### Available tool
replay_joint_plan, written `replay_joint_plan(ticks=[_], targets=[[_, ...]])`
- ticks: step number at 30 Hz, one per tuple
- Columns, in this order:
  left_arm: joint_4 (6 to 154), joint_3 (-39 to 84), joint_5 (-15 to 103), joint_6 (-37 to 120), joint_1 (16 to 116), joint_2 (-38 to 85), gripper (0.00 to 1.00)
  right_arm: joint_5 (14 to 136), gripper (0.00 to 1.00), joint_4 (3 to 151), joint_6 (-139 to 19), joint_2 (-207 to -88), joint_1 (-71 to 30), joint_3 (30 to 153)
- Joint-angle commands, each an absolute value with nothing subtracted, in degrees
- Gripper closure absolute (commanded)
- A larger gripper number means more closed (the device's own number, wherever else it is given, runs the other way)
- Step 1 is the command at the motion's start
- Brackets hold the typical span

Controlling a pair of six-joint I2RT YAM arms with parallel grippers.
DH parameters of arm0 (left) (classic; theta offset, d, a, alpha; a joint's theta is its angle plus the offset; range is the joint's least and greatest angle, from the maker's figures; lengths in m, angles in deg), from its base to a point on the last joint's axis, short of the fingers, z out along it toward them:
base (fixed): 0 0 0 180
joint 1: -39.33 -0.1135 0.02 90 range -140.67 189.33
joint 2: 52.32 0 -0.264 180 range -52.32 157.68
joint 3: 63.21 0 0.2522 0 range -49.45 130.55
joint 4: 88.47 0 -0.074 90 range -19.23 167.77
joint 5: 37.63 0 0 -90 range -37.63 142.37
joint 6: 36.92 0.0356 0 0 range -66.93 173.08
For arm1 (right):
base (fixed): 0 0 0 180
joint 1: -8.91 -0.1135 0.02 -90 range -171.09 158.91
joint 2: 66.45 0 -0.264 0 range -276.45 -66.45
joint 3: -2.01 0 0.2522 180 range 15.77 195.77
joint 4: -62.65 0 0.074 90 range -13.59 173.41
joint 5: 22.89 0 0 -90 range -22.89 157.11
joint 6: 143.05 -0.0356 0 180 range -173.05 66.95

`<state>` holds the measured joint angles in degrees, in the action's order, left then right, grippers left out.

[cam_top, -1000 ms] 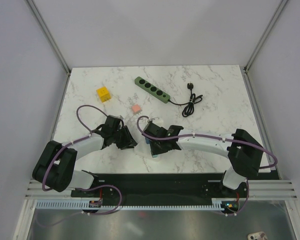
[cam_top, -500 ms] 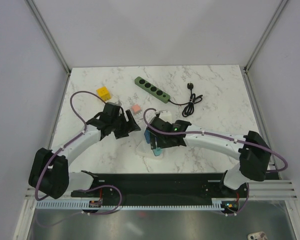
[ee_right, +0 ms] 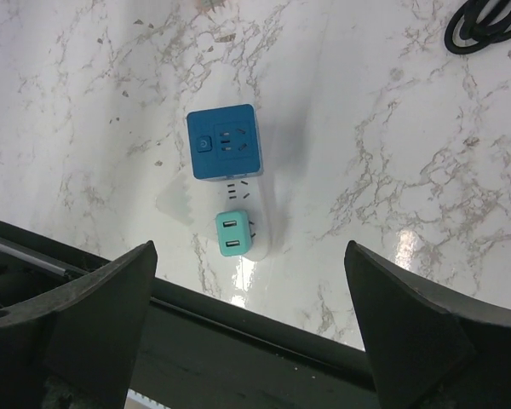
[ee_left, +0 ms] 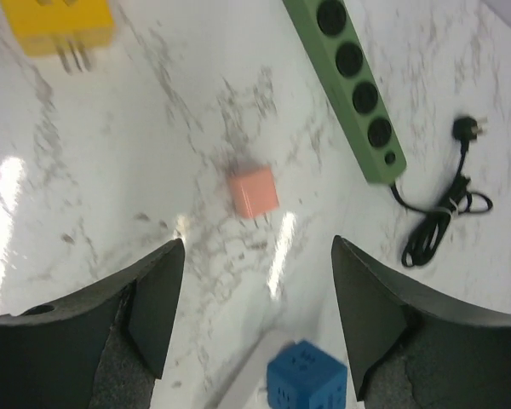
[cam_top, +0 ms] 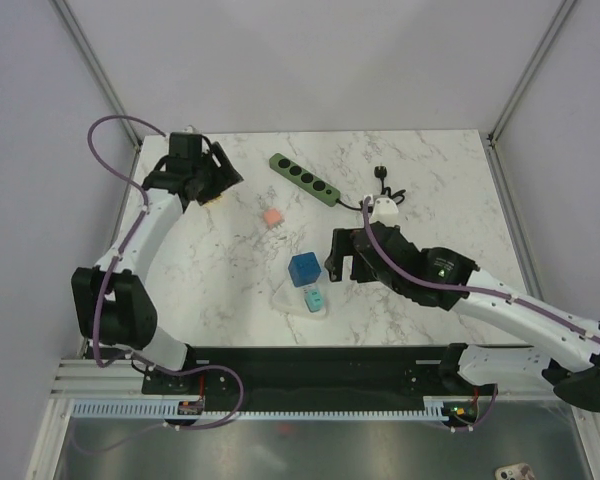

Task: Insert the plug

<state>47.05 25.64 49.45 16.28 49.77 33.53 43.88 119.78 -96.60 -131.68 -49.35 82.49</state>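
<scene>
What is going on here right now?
Both hands are open and hold nothing. The left hand hangs over the far left of the white marble table, near a yellow cube plug. The right hand hangs above the blue cube socket and the small teal plug, which sits beside it, plugged into the white power strip.

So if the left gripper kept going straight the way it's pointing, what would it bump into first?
Probably the small pink cube-shaped plug, lying straight ahead of the open left gripper in its wrist view. Depth is unclear, so it might touch the white marble table just before it.
</scene>
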Motion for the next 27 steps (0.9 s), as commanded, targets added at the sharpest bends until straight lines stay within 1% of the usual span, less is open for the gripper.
replay_joint_plan(ticks=[1,3,5,9,16,18,24,25,27], targets=[[45.5,34.4,56.7,22.1,46.2,41.6,0.24,44.0,0.02,114.7,-93.0,-128.9,-49.3,78.4],[44.6,39.2,59.8,23.7,45.1,47.8,0.23,44.4,0.02,113.0,-91.6,-128.5,-49.2,77.4],[42.8,42.4,60.2,24.6,44.2,53.9,0.22,44.3,0.02,112.2,-90.6,-128.8,-49.3,77.1],[40.9,48.0,62.8,26.4,42.5,61.4,0.12,43.7,0.02,110.8,-87.2,-130.2,-49.3,77.0],[38.7,56.7,65.0,26.5,40.3,69.9,0.12,43.0,0.02,108.7,-84.0,-132.8,-49.1,76.9],[38.7,58.2,64.6,27.1,40.3,71.8,0.13,43.1,0.02,108.0,-83.6,-133.7,-49.0,76.6],[38.7,60.8,62.0,27.9,40.3,76.4,0.23,43.8,0.02,106.0,-83.2,-136.1,-48.5,76.4],[38.7,60.7,61.6,28.5,40.3,76.5,0.3,44.0,0.02,106.0,-83.1,-136.3,-48.4,76.6],[38.7,60.3,60.6,28.8,40.4,76.0,0.35,44.0,0.02,106.0,-83.1,-136.6,-48.2,76.5]])
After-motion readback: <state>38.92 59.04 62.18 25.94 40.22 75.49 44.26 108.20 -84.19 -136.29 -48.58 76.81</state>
